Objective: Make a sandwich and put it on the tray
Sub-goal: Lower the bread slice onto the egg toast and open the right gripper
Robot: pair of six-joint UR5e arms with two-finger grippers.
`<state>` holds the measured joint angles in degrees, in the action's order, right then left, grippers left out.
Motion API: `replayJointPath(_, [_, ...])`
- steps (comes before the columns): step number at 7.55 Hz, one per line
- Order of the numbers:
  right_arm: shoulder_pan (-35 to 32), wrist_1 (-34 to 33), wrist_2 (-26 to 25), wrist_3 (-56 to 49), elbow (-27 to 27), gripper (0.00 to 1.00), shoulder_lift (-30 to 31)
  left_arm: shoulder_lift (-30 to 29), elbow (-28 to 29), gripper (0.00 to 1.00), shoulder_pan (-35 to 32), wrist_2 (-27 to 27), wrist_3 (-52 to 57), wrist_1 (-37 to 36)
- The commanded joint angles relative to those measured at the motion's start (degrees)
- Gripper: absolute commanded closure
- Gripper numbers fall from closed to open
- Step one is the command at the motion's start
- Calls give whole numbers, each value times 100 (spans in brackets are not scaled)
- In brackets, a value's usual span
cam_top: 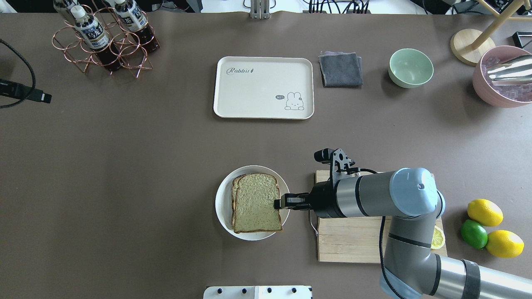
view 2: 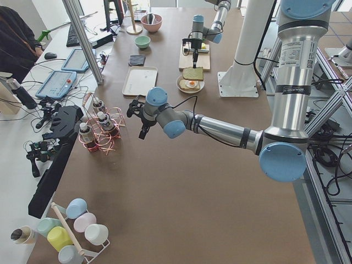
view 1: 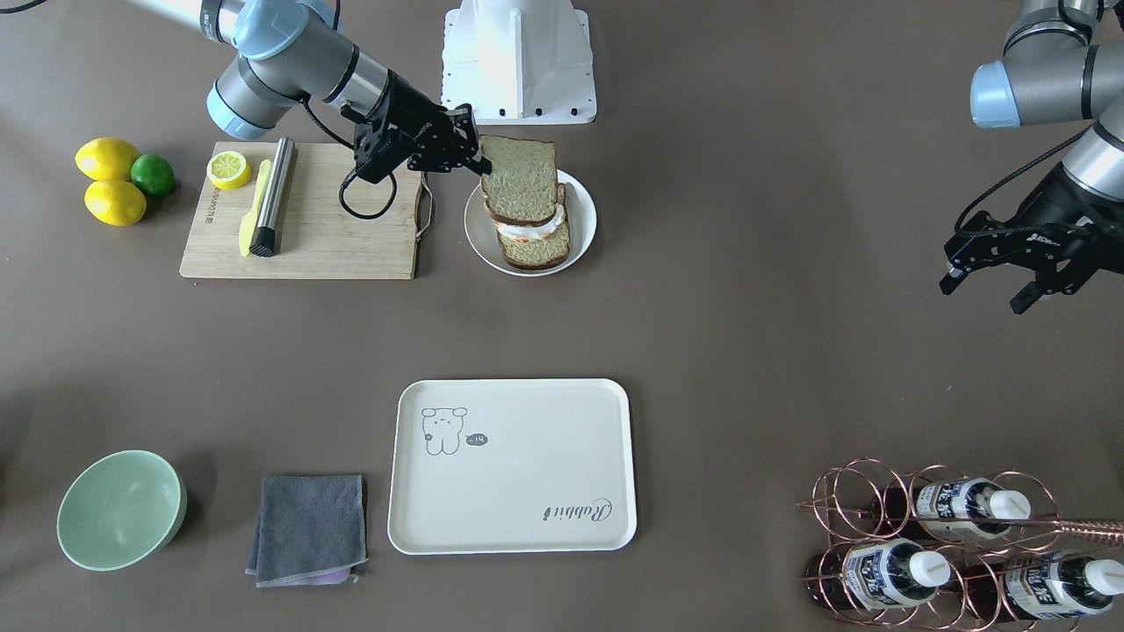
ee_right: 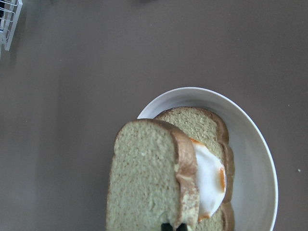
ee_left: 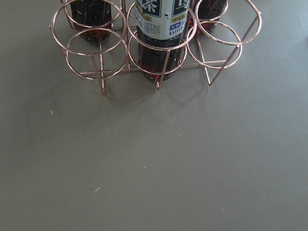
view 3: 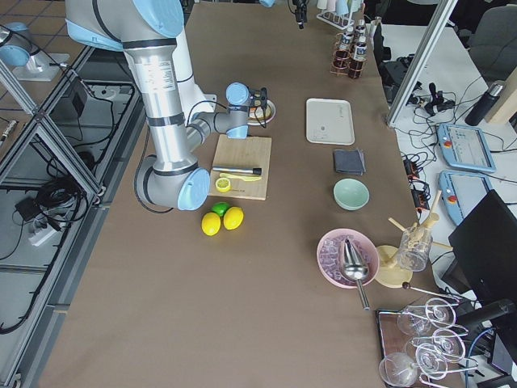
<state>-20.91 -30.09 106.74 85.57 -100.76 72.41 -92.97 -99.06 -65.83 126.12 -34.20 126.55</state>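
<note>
Sandwich (view 1: 529,215) sits on the round plate (view 1: 583,211) on the counter (view 1: 702,351), well apart from the tray (view 1: 527,491). Its top slice (view 1: 520,180) is raised off the egg (view 1: 540,226) — the right gripper (view 1: 481,163) is clamped on one edge. Left gripper (view 1: 983,296) hangs near the bottle rack (view 1: 878,505) — fingers apart.

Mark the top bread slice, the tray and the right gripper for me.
top bread slice (cam_top: 253,199): overhead view, middle of its upper face.
tray (cam_top: 257,89): overhead view, bare centre of its floor.
right gripper (cam_top: 277,203): overhead view, between the fingertips at the slice's edge.
</note>
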Motion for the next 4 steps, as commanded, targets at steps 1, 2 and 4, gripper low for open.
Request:
replayJointPath(1, [-149,12,-31,-14,354,100,-322,-19,27,3,0,0,-8,1])
replayJointPath(2, [-150,-23,-39,38,407,100,-446,-19,27,3,0,0,-17,1])
replayJointPath(4, [-141,-23,-39,39,487,100,-473,-11,62,3,0,0,-8,10])
